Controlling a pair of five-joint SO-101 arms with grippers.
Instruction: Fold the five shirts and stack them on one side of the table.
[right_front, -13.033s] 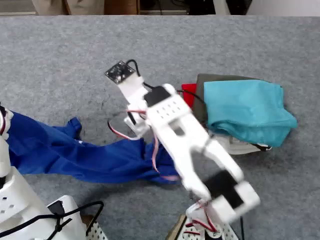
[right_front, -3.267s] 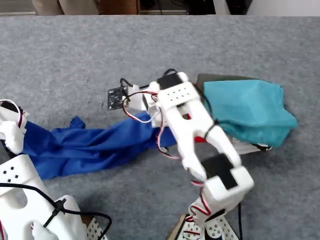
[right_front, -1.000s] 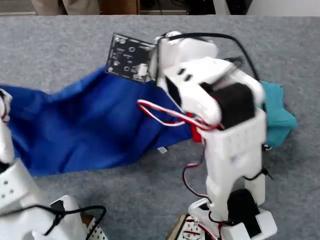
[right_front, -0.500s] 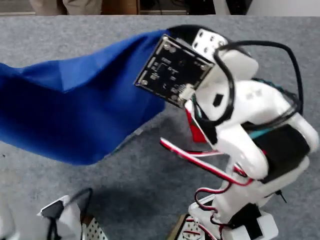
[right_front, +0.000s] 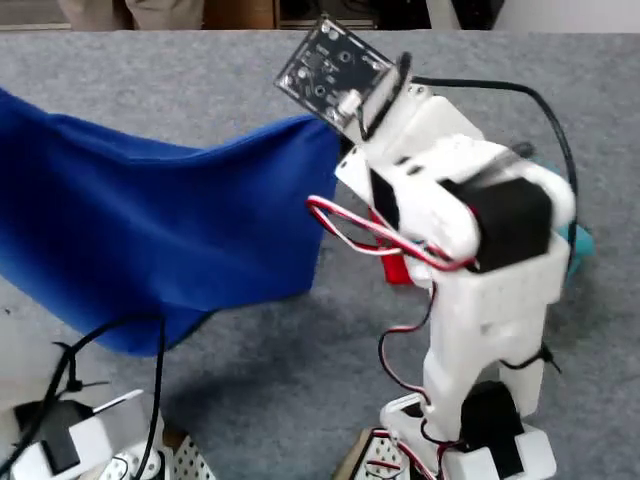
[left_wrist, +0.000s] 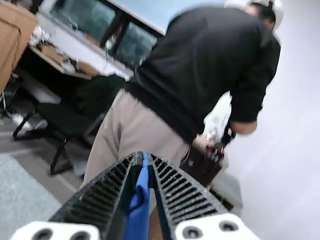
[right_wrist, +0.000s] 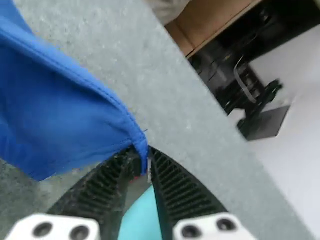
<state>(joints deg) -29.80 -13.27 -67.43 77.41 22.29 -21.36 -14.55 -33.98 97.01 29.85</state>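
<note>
Grey table (right_front: 300, 390) lying under everything, blue shirt (right_front: 150, 230) hanging spread above its left half, long axis running left to right, right gripper (right_wrist: 145, 157) pinching its right corner, left gripper (left_wrist: 142, 157) clamping a blue fold, teal shirt (right_front: 581, 240) peeking beside the right arm (right_front: 470, 230).

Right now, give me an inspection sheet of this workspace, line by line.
Surface: grey, carpet-like table.
Job's things: blue shirt held up, spread between both hands; teal shirt and red cloth lie behind the right arm.
Clutter: nothing seen.
Grippers: left hand shut on the blue shirt; right hand shut on its corner.
Cables: red and white wires loop off the right arm; black cable arcs near the left base.
Surroundings: brown furniture beyond the table edge.
</note>
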